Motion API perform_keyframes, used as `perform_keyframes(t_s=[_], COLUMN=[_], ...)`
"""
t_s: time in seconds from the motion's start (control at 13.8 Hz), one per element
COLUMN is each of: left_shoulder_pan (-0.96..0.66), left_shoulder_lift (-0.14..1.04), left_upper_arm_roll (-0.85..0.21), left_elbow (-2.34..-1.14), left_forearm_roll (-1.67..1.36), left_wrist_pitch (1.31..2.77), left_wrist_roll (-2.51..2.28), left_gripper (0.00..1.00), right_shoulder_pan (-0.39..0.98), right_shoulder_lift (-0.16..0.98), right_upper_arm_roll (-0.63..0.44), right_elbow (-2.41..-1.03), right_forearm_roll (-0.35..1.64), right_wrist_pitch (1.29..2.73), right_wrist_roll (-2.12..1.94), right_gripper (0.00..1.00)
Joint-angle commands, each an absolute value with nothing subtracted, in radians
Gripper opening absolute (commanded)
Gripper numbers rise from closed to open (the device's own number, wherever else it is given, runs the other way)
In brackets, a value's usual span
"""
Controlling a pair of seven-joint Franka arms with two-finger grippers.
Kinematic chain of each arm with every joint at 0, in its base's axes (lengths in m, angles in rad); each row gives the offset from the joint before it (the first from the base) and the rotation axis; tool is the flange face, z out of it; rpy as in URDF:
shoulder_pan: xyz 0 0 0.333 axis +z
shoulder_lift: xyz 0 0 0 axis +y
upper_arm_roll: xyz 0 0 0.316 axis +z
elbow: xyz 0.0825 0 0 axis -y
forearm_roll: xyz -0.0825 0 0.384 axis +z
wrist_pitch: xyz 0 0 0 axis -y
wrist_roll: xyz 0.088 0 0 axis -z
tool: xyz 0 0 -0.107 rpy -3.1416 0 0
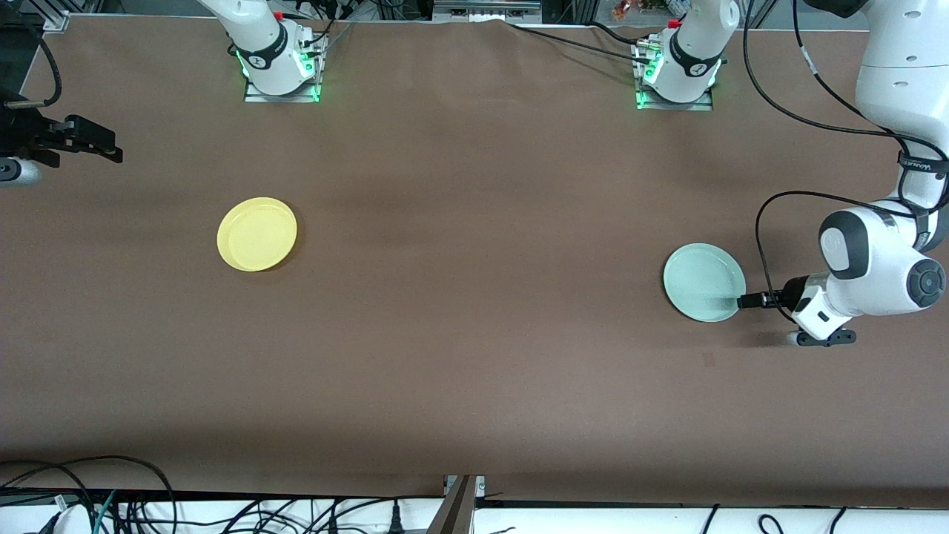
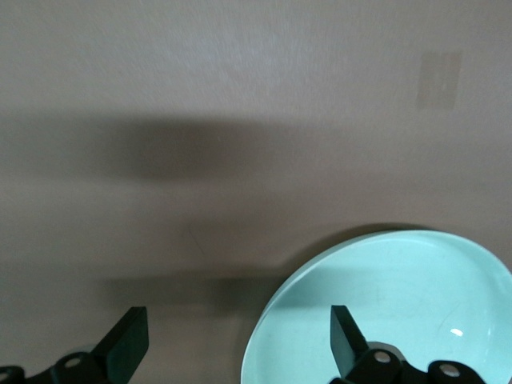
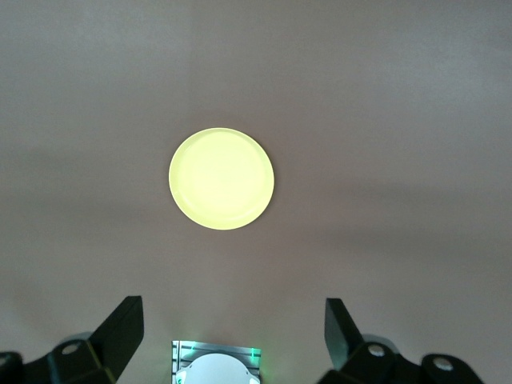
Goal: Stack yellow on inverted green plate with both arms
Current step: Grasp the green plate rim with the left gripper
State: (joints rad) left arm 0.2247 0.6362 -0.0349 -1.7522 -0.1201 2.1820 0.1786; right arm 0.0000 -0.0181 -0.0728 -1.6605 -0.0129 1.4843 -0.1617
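Note:
The yellow plate [image 1: 256,234] lies rim up on the brown table toward the right arm's end; it also shows in the right wrist view [image 3: 222,179]. The pale green plate [image 1: 703,282] lies flat toward the left arm's end. My left gripper [image 1: 747,300] is low at the green plate's rim, open and empty. In the left wrist view [image 2: 238,320] one finger [image 2: 344,336] is over the plate [image 2: 400,312] and the other finger is off it, with the rim between them. My right gripper [image 1: 104,148] hangs open and empty, high over the table's end, apart from the yellow plate [image 3: 232,308].
The arm bases stand on the table farther from the front camera, the right arm's [image 1: 280,67] and the left arm's [image 1: 675,74]. A small tape patch [image 1: 708,360] lies nearer the front camera than the green plate. Cables hang below the table's front edge.

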Motion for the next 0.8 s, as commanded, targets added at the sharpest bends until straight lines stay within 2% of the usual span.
perform_keyframes(t_s=[0.0,0.58,0.65,0.72], left_shoulder_pan=[0.235,0.233,0.233,0.233], left_shoulder_lift=[0.592,0.587,0.588,0.589], left_upper_arm_roll=[-0.046,-0.055,-0.055,-0.055], left_elbow=[-1.818,-1.855,-1.855,-1.855], left_forearm_roll=[-0.150,-0.149,-0.149,-0.147], left_wrist_pitch=[2.200,2.201,2.200,2.200], left_wrist_roll=[0.202,0.212,0.212,0.212], left_gripper=[1.00,1.00,0.84,0.78], right_shoulder_pan=[-0.017,-0.015,-0.015,-0.015], right_shoulder_lift=[-0.008,-0.008,-0.008,-0.008], right_upper_arm_roll=[-0.060,-0.060,-0.060,-0.060], right_elbow=[-1.637,-1.637,-1.637,-1.637], right_forearm_roll=[0.003,0.003,0.003,0.003], right_wrist_pitch=[1.466,1.466,1.466,1.466], right_wrist_roll=[-0.155,-0.155,-0.155,-0.155], right_gripper=[1.00,1.00,1.00,1.00])
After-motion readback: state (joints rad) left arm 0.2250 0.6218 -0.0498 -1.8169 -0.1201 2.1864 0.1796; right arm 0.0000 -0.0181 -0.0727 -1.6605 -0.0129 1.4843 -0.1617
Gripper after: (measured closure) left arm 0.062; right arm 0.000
